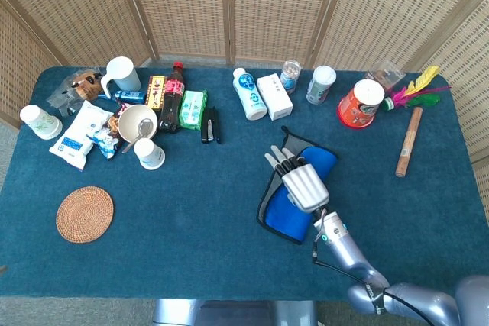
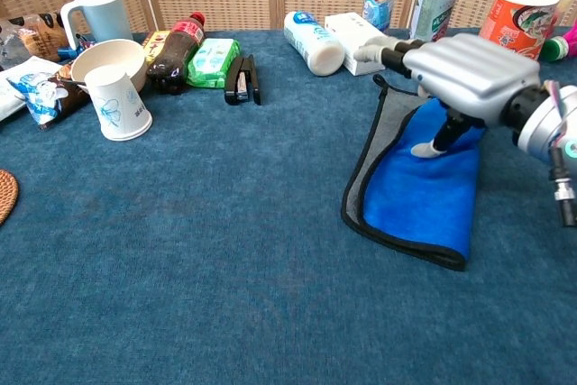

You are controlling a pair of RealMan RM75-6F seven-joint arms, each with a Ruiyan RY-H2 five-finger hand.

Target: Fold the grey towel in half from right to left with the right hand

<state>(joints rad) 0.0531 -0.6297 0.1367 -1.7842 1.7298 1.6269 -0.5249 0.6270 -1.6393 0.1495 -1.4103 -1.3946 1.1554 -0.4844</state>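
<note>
The towel (image 1: 286,215) lies folded right of the table's centre, its blue side (image 2: 419,200) facing up. A strip of its grey side (image 2: 383,146) shows along the left edge. My right hand (image 1: 304,181) hovers over the towel's far half, palm down with the fingers spread and holding nothing. In the chest view the right hand (image 2: 464,74) is raised above the cloth, with one fingertip hanging just over the blue surface. My left hand is in neither view.
A white bottle (image 1: 250,95), a white box (image 1: 275,95) and an orange cup (image 1: 360,103) stand just beyond the towel. A wooden stick (image 1: 408,141) lies to its right. A stapler (image 1: 209,124), a paper cup (image 1: 150,153) and a woven coaster (image 1: 85,214) lie to the left.
</note>
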